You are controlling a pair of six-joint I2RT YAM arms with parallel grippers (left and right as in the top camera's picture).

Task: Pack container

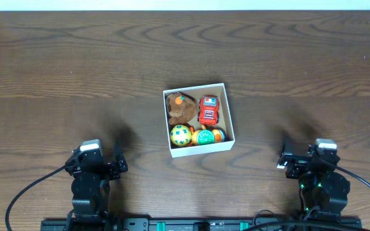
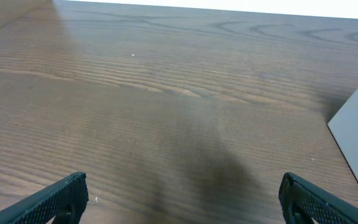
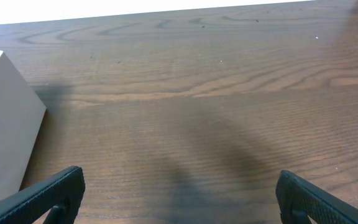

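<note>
A dark brown table (image 1: 185,58) with bold, wavy wood grain running left to right fills nearly the whole scene, its top matte with a mild sheen towards the far side. Along the far edge lies a narrow pale strip (image 1: 185,4), white and featureless, with too little in view to tell whether it is wall or floor. The light is even and comes from above, leaving only soft, blurred shadows (image 1: 126,136) on the near wood, left and right.

Wrist views crop the container (image 3: 5,124); the brown toy (image 1: 177,106), perhaps plush, is indistinct
</note>
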